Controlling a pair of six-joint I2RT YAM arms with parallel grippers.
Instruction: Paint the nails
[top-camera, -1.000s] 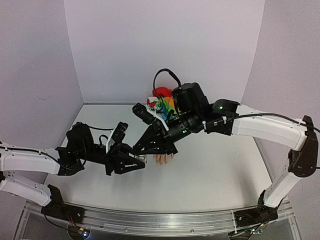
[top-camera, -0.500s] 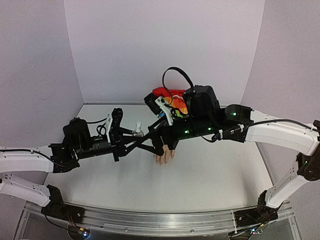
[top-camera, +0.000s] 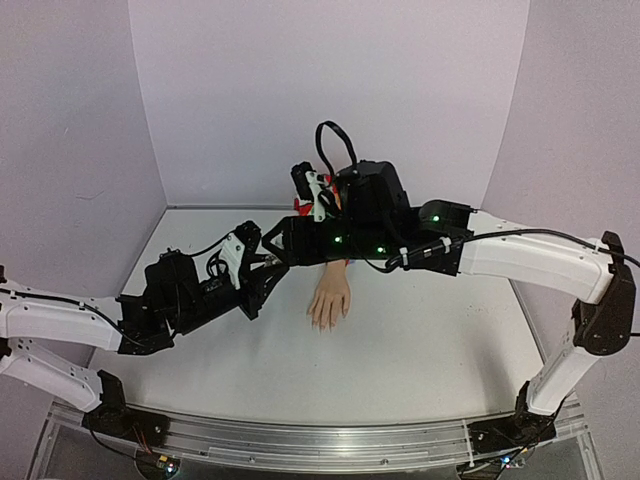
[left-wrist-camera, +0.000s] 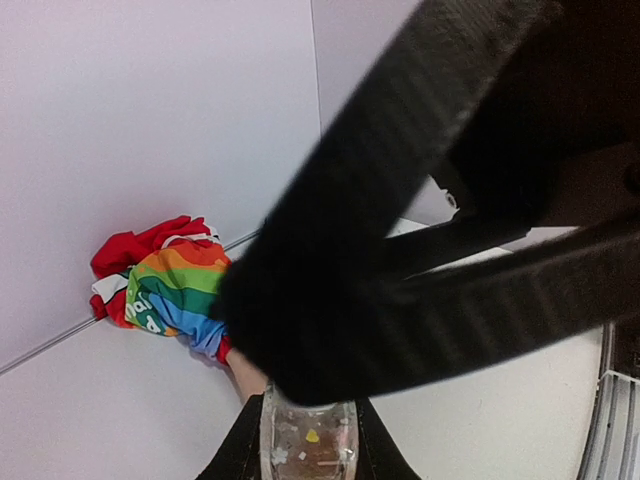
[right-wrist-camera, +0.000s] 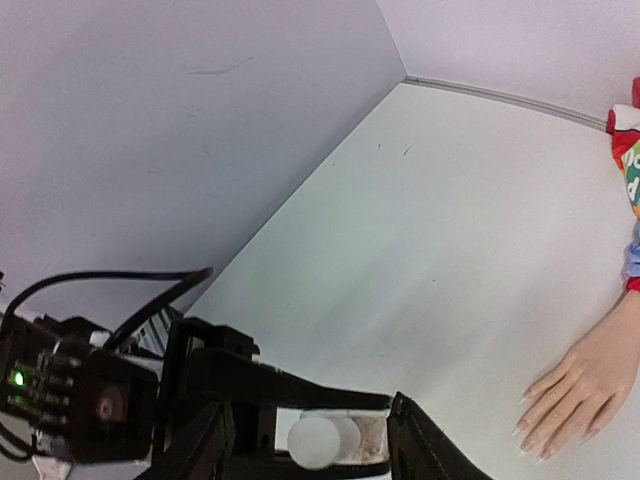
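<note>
The pale fake hand (top-camera: 330, 298) lies palm down mid-table, its tiny nails (top-camera: 322, 325) at the fingertips pointing toward me. In the right wrist view the hand (right-wrist-camera: 585, 385) and its nails (right-wrist-camera: 530, 432) are bare. Its rainbow sleeve (left-wrist-camera: 175, 285) bunches by the back wall. My left gripper (top-camera: 262, 275) is shut on a small clear bottle (left-wrist-camera: 308, 445), held off the table left of the hand. My right gripper (right-wrist-camera: 308, 428) is open, its jaws standing on either side of the bottle's white cap (right-wrist-camera: 322, 440) without touching it.
White walls enclose the table (top-camera: 430, 350) at the back and both sides. The right gripper's black finger (left-wrist-camera: 420, 200) crosses close in front of the left wrist camera. A cable (top-camera: 335, 150) loops above the right wrist.
Both grippers rose off the hand's fingers and moved left and back. The left carried the bottle up; the right gripper opened and now straddles the cap.
</note>
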